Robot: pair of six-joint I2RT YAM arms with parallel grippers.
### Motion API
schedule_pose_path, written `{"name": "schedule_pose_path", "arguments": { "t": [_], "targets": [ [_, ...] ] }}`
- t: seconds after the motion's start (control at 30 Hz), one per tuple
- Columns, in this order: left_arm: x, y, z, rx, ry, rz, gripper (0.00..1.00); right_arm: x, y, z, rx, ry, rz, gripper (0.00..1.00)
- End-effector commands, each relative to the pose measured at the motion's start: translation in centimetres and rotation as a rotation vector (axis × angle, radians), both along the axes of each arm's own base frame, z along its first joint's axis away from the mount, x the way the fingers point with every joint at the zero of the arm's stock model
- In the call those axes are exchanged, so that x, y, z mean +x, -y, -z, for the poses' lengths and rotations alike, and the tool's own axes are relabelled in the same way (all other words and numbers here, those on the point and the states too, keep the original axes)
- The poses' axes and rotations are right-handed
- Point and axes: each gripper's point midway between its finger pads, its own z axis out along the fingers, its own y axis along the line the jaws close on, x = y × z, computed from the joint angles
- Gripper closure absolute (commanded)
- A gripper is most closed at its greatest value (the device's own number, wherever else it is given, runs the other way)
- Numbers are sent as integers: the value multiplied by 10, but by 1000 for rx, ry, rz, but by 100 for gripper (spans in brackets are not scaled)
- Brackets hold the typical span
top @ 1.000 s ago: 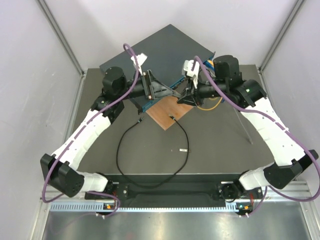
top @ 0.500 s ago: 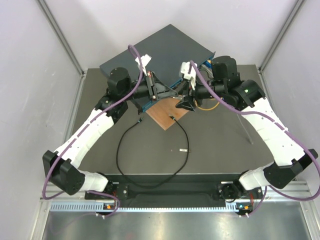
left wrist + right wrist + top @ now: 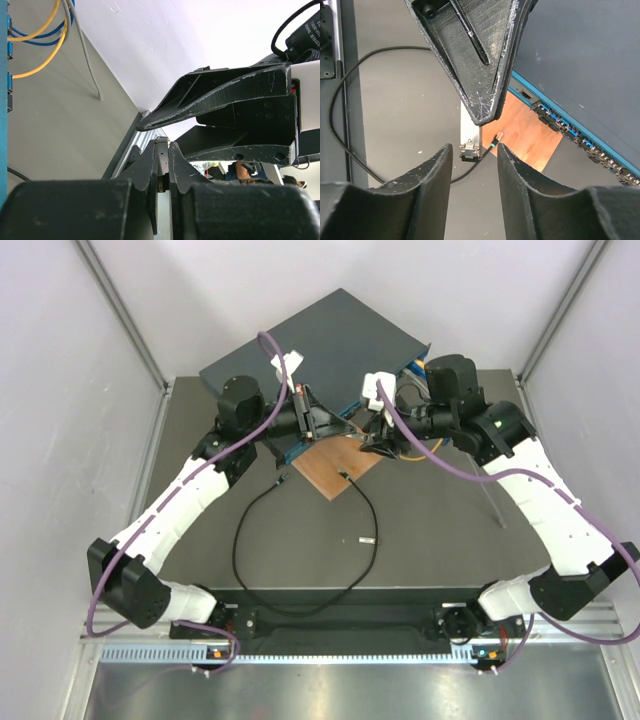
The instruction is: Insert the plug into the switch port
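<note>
The plug [image 3: 496, 139], the small silver piece with a dark end, is seen above the brown board [image 3: 532, 137] and is held by the left gripper.

Within the last second the left gripper [image 3: 161, 150] has been brought from wide apart to fully together. The right gripper [image 3: 474, 152] has been opened from nearly closed. A hand-over from right to left is suggested by this.

The left fingers are now clamped on the plug. It is gripped by its upper part, and the rest juts out past the fingertips. The right jaws stand partly apart, one on either side of that piece, and no contact with it can be made out.

Both grippers are met above the board. Just beyond it the teal front face [image 3: 555, 121] of the switch [image 3: 580, 55] is seen, at the far middle of the table. One switch port [image 3: 525, 93] on that face looks unoccupied, while those further right are filled.

Insertion is judged not yet begun. The plug is held above the board, near the ports but apart from them, and both grippers are taken up with it.
</note>
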Motion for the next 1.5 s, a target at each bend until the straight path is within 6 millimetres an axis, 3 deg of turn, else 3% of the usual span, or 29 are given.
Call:
{"name": "schedule_pose_path", "arguments": {
  "t": [0.0, 0.1, 0.33, 0.5, 0.6, 0.63, 0.7, 0.77, 0.8, 0.9, 0.93, 1.07, 1.1, 1.17, 1.2, 1.37, 1.47],
  "targets": [
    [4, 1, -6, -17, 23, -11, 100, -3, -1, -21, 18, 84, -28, 61],
    [4, 1, -8, -22, 25, -5, 100, 2, -1, -20, 9, 97, -13, 67],
    [6, 1, -5, -18, 13, -12, 100, 5, -4, -25, 19, 105, -4, 69],
    [6, 2, -6, -20, 19, -16, 100, 9, -5, -22, 15, 103, 16, 98],
    [6, 0, -11, -27, 36, -23, 99, 14, -2, -18, 8, 100, 48, 100],
    [8, -1, -14, -32, 54, -28, 84, 16, 0, -18, 10, 99, 61, 100],
    [9, -4, -24, -46, 90, -31, 63, 20, 5, -17, 27, 78, 93, 100],
    [16, -15, -51, -77, 177, -57, 40, 25, 11, -19, 49, 62, 125, 100],
    [17, -21, -71, -102, 228, -70, 35, 32, 21, -22, 68, 45, 167, 100],
    [32, -51, -105, -141, 310, -150, 25, 44, 43, -27, 111, 7, 235, 100],
    [39, -68, -120, -155, 337, -194, 23, 47, 51, -27, 115, 0, 259, 100],
    [53, -119, -139, -169, 361, -352, 20, 62, 87, -17, 74, -39, 376, 100],
    [56, -141, -137, -167, 349, -421, 20, 70, 99, -14, 59, -46, 421, 100],
    [59, -162, -132, -159, 343, -497, 20, 76, 111, -5, 17, -70, 478, 100],
    [63, -184, -123, -146, 329, -587, 20, 87, 120, 5, -19, -90, 527, 100],
    [60, -232, -83, -89, 249, -797, 17, 110, 132, 18, -58, -169, 641, 100],
    [63, -249, -41, -77, 137, -856, 13, 123, 134, 17, -50, -193, 687, 100]
  ]
}}
